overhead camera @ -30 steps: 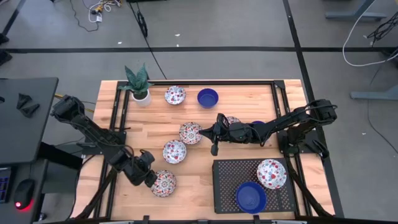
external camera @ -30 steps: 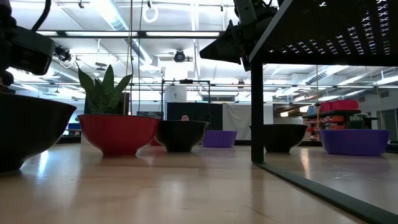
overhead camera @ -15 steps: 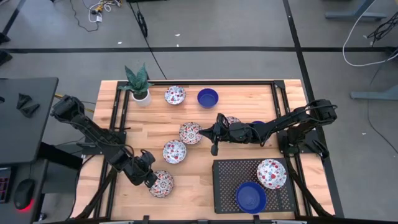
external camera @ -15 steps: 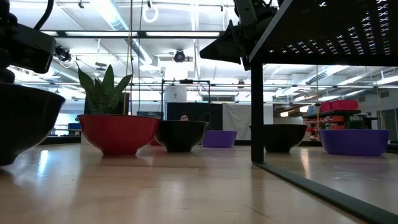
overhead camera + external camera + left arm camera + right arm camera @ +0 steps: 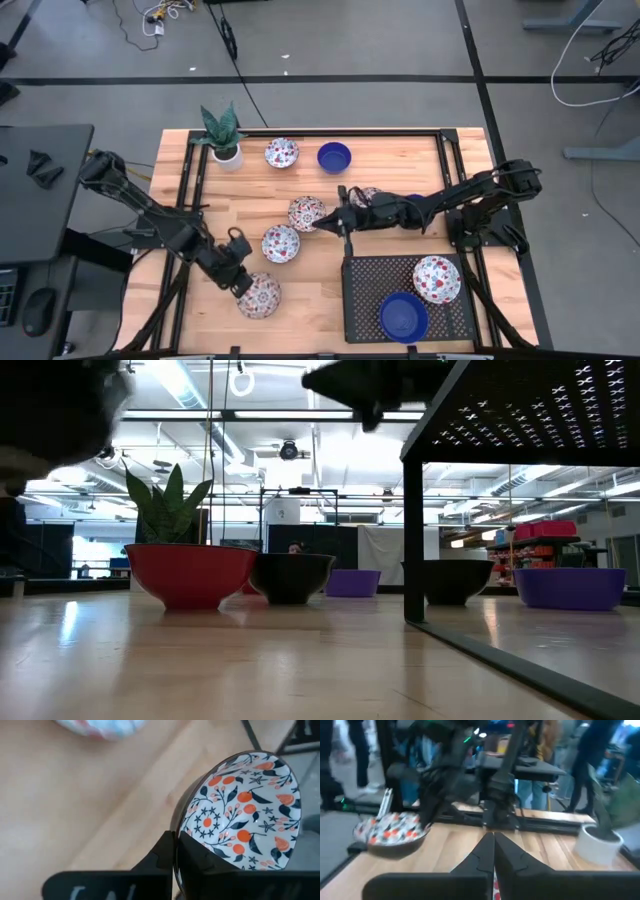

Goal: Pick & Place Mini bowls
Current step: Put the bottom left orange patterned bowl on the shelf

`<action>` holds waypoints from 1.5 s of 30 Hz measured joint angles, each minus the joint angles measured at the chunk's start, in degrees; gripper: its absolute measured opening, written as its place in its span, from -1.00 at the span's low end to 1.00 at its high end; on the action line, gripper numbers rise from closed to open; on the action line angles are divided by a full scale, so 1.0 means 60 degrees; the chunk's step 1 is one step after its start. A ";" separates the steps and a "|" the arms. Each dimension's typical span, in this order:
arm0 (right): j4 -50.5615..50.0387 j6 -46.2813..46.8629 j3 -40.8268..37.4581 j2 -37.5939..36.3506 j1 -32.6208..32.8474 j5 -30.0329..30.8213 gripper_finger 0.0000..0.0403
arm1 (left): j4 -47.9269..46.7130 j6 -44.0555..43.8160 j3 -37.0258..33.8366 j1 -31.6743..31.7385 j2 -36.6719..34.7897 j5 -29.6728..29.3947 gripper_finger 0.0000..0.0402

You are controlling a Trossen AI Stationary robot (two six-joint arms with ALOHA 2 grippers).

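Gripping the rim of a floral mini bowl (image 5: 242,812), our left gripper (image 5: 238,281) has its fingers pinched shut on the near edge, so the bowl sits just beyond the fingertips, tilted, near the table's (image 5: 325,190) front left. In the low view this bowl is off the wood. Our right gripper (image 5: 342,222) hovers at mid-table with fingers together, holding nothing, just beside another floral bowl (image 5: 306,213). A third floral bowl (image 5: 281,243) lies between both grippers. On the black perforated tray (image 5: 366,288) rest one floral bowl (image 5: 437,278) and one blue bowl (image 5: 403,316).
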 joint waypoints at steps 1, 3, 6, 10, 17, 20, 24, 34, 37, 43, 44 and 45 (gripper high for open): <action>-0.0446 -0.0298 0.0261 0.0000 0.0080 -0.0024 -0.96 | -0.0531 0.0370 0.0372 0.0209 0.0000 -0.0034 -0.93; -0.1548 -0.1026 0.0932 0.0000 0.0282 -0.0062 -0.96 | -0.1352 0.1035 0.1141 0.0671 0.0020 -0.0127 -0.95; -0.3807 -0.1985 0.2123 0.0000 0.0572 -0.0069 -0.95 | -0.1873 0.2132 0.2071 0.1527 0.0083 -0.0164 -0.95; -0.6626 -0.2937 0.3684 0.0000 0.0930 -0.0062 -0.85 | -0.2054 0.3522 0.2763 0.2744 0.0110 0.0299 -0.94; -0.8725 -0.4527 0.5061 0.0000 0.1193 -0.0069 -0.44 | -0.2042 0.5098 0.2875 0.4871 0.0313 0.1654 -0.95; -0.8837 -0.5034 0.5069 0.0073 0.1136 -0.0057 -0.26 | -0.1931 0.5612 0.2875 0.5516 0.0451 0.1983 -0.92; -0.8788 -0.5397 0.5083 0.0396 0.1043 -0.0035 -0.09 | -0.1812 0.6163 0.2875 0.6152 0.0743 0.2411 -0.92; -0.8844 -0.5469 0.5076 0.1217 0.0617 0.0059 -0.10 | -0.1291 0.6550 0.2872 0.6824 0.1461 0.2558 -0.90; -0.9222 -0.5388 0.5075 0.1325 0.0519 0.0077 -0.15 | -0.1038 0.6638 0.2868 0.6867 0.1613 0.2648 -0.91; -0.9544 -0.5396 0.5080 0.1515 0.0417 0.0057 -0.26 | -0.0709 0.6679 0.2868 0.6927 0.1734 0.2940 -0.89; -0.9553 -0.5396 0.5080 0.1515 0.0417 0.0048 -0.29 | -0.0683 0.6681 0.2868 0.6927 0.1734 0.2945 -0.89; -0.9550 -0.5396 0.5080 0.1515 0.0417 0.0055 -0.32 | -0.0656 0.6686 0.2868 0.6927 0.1738 0.2953 -0.89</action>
